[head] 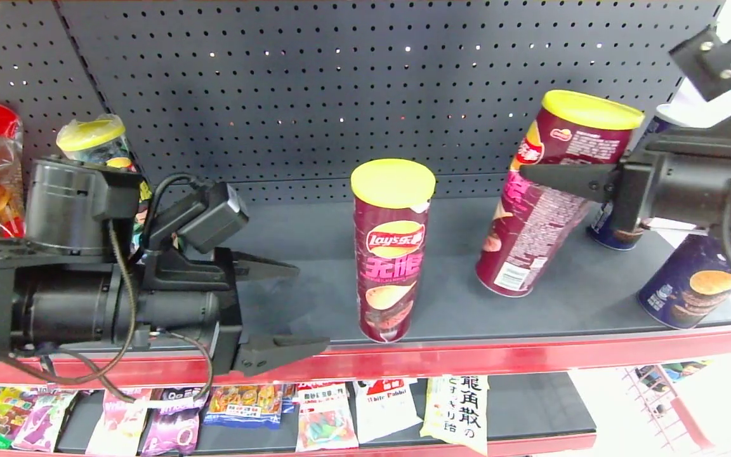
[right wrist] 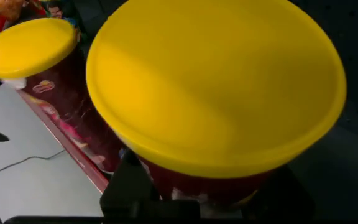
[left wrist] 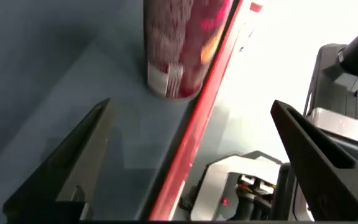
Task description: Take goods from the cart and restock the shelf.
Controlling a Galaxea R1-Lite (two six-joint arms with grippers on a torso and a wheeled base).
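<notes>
My right gripper [head: 556, 181] is clamped on a tilted maroon chip can [head: 530, 241] over the right of the shelf [head: 467, 304], beside an upright maroon can [head: 391, 254] near the front edge, while my left gripper [head: 289, 311] hangs spread apart at the left.

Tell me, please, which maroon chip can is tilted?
The right-hand can, gripped by the right end effector, leans; the middle can stands upright alone.

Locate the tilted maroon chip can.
Head view, right: the tilted maroon chip can, in the right gripper, is between the upright maroon can and blue cans.
</notes>
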